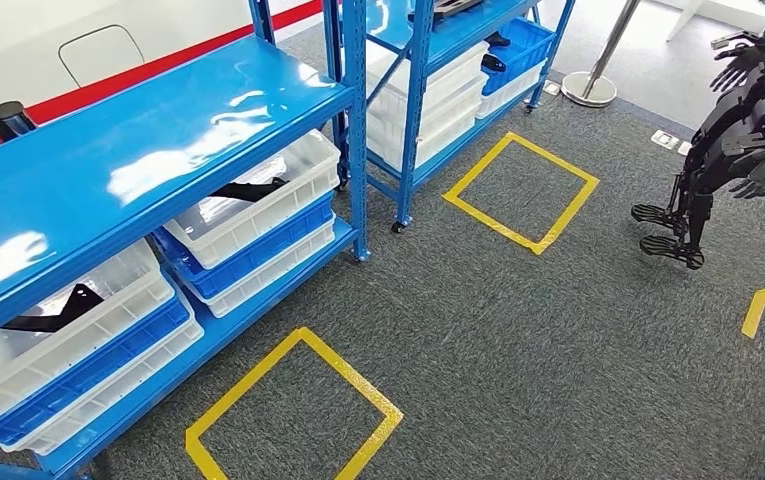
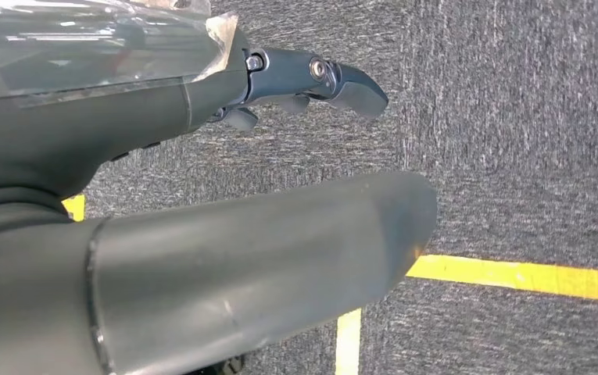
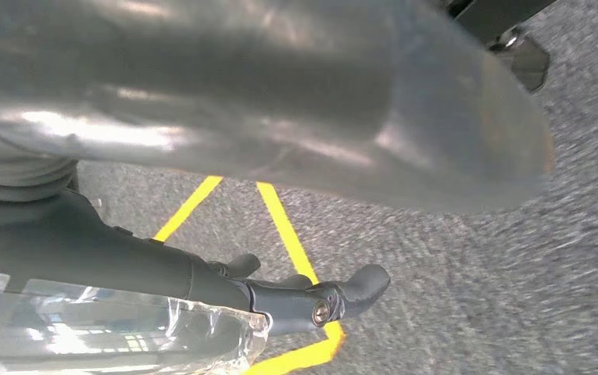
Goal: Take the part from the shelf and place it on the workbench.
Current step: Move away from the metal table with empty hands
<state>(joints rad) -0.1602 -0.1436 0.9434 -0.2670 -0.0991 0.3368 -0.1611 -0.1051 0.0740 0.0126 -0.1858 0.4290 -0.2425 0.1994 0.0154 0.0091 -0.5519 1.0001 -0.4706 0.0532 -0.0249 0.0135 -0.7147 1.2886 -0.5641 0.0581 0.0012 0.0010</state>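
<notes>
The part [image 1: 53, 312] I want is a thin black bent piece. It lies in the white bin [image 1: 58, 335] at about eight o'clock in my head view, under the top board of the blue shelf [image 1: 148, 150]. A second black part [image 1: 248, 188] lies in the next white bin [image 1: 258, 195], toward ten o'clock. I think the part is light and stiff, maybe a bit slippery. The long middle arm looks like the best place to grab it. The shelf board hangs low over the bin, so I think my hand must slide in from the front.

Much of the part hides behind the bin wall and the shelf edge, so I cannot tell its whole shape.

My left hand [image 2: 303, 82] hangs over the grey carpet with its fingers [image 2: 354, 86] a little curled, holding nothing. My right hand [image 3: 311, 301] hangs the same way, its fingers [image 3: 362, 285] loose and empty. Yellow tape squares [image 1: 293, 410] mark the floor. Another dark robot [image 1: 738, 130] stands at two o'clock. I see no counter yet.
</notes>
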